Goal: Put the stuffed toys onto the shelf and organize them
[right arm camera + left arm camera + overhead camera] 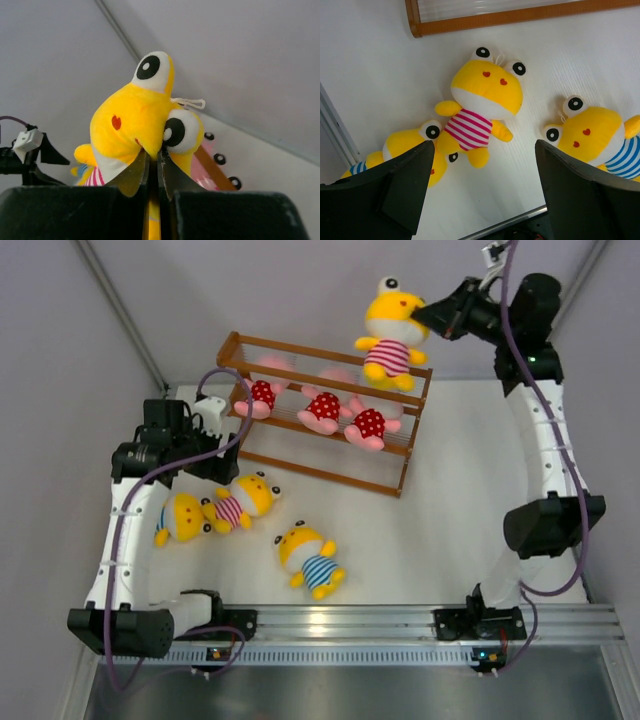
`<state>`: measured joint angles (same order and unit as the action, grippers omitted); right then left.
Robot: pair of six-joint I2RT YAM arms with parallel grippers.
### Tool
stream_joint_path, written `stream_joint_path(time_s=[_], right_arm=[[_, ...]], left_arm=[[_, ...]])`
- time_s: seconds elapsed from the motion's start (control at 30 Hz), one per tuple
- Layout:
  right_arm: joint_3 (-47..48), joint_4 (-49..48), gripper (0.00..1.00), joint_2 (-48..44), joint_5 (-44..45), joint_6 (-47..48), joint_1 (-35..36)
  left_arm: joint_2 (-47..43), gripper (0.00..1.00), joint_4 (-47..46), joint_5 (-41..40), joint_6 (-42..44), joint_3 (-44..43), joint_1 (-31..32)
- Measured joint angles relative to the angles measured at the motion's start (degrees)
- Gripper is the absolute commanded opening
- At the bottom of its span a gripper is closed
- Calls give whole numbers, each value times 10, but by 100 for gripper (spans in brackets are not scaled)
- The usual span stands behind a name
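My right gripper (pixel 428 312) is shut on the head of a yellow pink-striped toy (pixel 392 332) and holds it over the top right of the wooden shelf (pixel 410 448). In the right wrist view the toy's face (pixel 132 122) is pinched between the fingers. Three pink toys in red dotted outfits (pixel 325 408) lie on the shelf's middle tier. My left gripper (pixel 205 455) is open above the table, left of the shelf. A yellow pink-striped toy (pixel 482 107), a yellow blue-striped toy to its left (pixel 402 150) and another to its right (pixel 600 137) lie on the table.
The shelf's lower front rail (pixel 520 15) runs along the top of the left wrist view. A metal rail (pixel 400 620) edges the near side of the table. Grey walls close in the back and sides.
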<state>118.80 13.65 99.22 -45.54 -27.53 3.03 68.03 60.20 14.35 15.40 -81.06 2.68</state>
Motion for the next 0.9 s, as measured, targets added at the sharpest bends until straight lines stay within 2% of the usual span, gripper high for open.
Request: stream_joint_path(time_s=[0.1,0.3,0.57,0.9], right_arm=[[-33,-17,0,40,-4,-52,32],[-22,-11,0,128,7,-107,51],[6,59,0,142,31,-88,50],[10,145,0,113,48,-27,39]], left_arm=[[-1,87,0,-1,0,7,0],[-1,87,0,-2,2,16,0],[-1,86,0,-3,2,19,0],[0,86,0,-7,3,20,0]])
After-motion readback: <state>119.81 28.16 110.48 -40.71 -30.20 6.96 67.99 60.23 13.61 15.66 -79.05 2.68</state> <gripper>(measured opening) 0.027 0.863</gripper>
